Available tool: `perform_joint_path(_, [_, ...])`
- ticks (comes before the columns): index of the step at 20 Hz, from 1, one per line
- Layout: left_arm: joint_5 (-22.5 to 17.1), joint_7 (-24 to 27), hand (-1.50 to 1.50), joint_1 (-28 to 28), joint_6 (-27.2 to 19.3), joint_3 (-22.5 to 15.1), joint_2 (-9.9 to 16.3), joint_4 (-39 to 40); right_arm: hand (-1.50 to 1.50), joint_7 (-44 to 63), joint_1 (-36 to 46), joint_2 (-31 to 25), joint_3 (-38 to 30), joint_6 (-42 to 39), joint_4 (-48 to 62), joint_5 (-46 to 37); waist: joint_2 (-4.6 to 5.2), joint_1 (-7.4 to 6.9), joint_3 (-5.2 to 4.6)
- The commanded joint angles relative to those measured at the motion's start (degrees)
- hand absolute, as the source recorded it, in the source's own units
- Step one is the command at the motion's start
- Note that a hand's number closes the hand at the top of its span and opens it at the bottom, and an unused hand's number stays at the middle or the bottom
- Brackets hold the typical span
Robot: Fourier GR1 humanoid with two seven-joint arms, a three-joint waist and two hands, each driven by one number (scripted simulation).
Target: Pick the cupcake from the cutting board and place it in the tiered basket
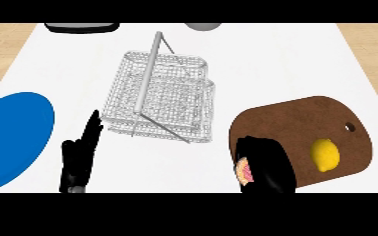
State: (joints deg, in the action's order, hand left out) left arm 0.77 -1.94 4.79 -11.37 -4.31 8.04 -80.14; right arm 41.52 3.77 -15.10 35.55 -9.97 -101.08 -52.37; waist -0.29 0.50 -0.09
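Item: cupcake (243, 172), pink, only a sliver showing. We find it at the near left edge of the board (295, 125), inside the right hand (264, 166), whose black fingers curl round it and hide most of it. We judge it grasped but cannot tell whether it is lifted off the board.

Item: basket (162, 97), wire, tiered, with a grey handle bar running up its middle. It stands at the centre of the worktop (280, 60), to the left of the right hand and farther from the near edge. We judge that the coming move turns on this: the cupcake must travel up and leftward over the basket's right wall. The right hand is the one engaged; its long axis runs roughly front to back.

Item: left hand (80, 155), near the front edge, left of the basket, fingers straight and up, holding nothing, resting.

Item: lemon (325, 153), on the board's right part, apart from the right hand.

Item: blue plate (22, 130), at the left edge.

Labels, brands, writing: we read none.
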Motion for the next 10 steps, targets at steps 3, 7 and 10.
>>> perform_joint_path(3, [0.9, -0.2, 0.00, 0.0, -0.9, -0.4, -0.7, 0.3, 1.50, 5.0, -5.0, 3.8, -1.4, 3.2, -19.0, 2.0, -0.13, 0.78, 0.07])
perform_joint_path(7, [1.0, -0.2, 0.00, 2.1, -0.9, -1.3, -1.4, -1.8, 1.50, 8.6, -3.5, 3.5, -5.4, 0.7, -34.4, 3.8, -0.31, 0.63, 0.06])
perform_joint_path(10, [1.9, -1.8, 0.00, 0.3, -1.6, -2.3, -2.3, -1.7, 1.50, 12.9, 3.3, 2.2, -7.9, -6.5, -42.2, 2.6, -0.03, 0.01, 0.03])
